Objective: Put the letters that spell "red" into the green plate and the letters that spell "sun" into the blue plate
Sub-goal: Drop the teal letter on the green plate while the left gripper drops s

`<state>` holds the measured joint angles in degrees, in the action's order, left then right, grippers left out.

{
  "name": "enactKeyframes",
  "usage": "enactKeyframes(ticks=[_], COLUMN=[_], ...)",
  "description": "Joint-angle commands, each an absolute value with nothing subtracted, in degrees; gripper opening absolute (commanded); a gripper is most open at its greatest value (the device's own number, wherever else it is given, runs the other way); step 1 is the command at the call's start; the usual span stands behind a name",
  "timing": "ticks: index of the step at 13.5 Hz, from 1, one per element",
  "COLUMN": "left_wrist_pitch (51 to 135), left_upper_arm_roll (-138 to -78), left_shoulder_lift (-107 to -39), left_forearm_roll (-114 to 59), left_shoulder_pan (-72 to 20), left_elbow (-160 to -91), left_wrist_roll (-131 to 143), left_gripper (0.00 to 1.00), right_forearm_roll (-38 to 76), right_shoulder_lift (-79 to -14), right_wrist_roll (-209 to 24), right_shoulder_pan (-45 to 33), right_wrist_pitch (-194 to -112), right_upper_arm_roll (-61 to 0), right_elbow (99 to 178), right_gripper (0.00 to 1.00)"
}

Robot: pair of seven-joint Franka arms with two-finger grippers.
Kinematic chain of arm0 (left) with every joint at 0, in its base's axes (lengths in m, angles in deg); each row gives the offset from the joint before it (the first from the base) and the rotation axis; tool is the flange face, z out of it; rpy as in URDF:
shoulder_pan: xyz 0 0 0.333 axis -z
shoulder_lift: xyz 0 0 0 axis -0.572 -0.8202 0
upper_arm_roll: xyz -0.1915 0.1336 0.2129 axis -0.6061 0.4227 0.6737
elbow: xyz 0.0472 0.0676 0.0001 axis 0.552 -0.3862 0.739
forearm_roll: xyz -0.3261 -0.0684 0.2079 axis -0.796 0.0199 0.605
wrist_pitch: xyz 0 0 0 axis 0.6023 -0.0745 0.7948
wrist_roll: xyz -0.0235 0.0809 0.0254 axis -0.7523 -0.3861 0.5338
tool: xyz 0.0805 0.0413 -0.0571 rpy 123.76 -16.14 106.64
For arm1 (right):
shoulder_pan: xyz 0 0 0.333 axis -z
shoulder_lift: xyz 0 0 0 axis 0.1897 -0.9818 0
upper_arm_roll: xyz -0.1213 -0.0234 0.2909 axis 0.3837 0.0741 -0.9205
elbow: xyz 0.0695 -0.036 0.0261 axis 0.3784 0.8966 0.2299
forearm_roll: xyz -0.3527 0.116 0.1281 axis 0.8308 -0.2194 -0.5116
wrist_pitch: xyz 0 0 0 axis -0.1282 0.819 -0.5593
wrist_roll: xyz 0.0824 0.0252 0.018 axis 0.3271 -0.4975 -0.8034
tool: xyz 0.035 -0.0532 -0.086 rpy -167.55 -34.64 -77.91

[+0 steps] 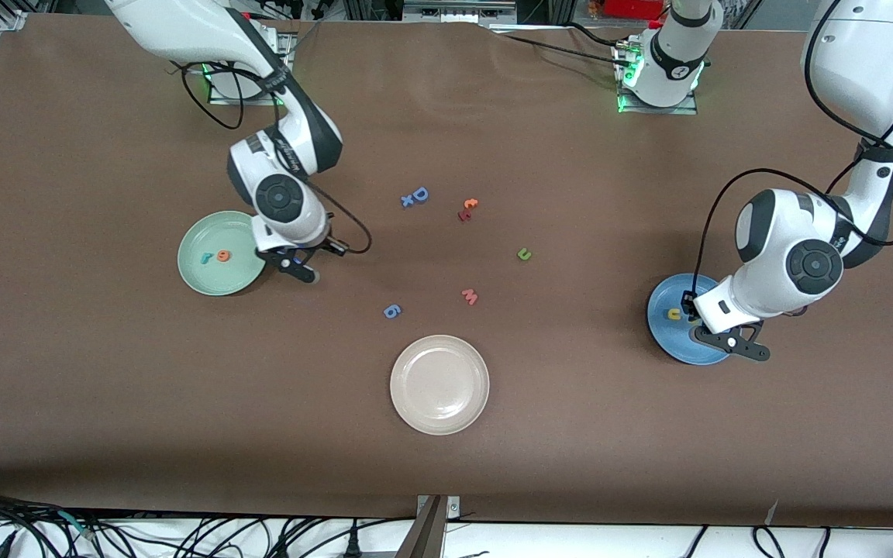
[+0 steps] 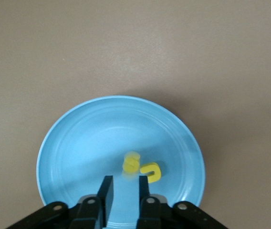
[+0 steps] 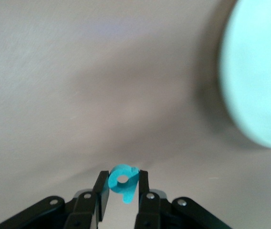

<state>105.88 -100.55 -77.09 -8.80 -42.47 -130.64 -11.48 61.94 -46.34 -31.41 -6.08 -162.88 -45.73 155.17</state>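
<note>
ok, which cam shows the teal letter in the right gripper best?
Right wrist view: the teal letter sits plainly between the right gripper fingers. The front view hides it under the arm, beside the green plate. The left wrist view misses it.

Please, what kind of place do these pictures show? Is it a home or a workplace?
Most likely a robotics lab, not a home. Two arms are bolted along one edge of a large brown table, loose cables run below its edge nearest the front camera, and the only things laid out are small foam letters and plain plates.
</note>
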Motion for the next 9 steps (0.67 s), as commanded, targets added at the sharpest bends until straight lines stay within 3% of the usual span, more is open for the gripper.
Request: enactKeyframes(ticks=[1,6,9], left_wrist_pitch=[104.7,103.6,98.4], left_upper_arm_roll=[-101.1,-102.5,-110.2], left_shoulder_lift=[-78.7,-78.2,-77.8], left_forearm_roll=[-6.9,-7.8,-7.6], left_shoulder_pan=[-43.6,-42.2,-41.8], left_elbow=[-128.3,-129.0,-129.1], left_wrist_roll=[-12.6,-3.0,15.6], left_gripper=[1.00,1.00,1.00], right_forearm_roll=[61.5,58.4,53.3], right_shoulder_lift=[-41.9,-40.2,-41.3], right_wrist_roll=[-40.1,-57.1,-65.9], right_shoulder_pan=[-5.7,-5.7,-5.6], right_wrist_pitch=[-156.6,-154.7,-162.4], right_upper_arm_roll=[-41.5,-31.9,-27.9], right_elbow=[155.4,158.0,162.8], right_gripper=[0.02,0.02,0.03])
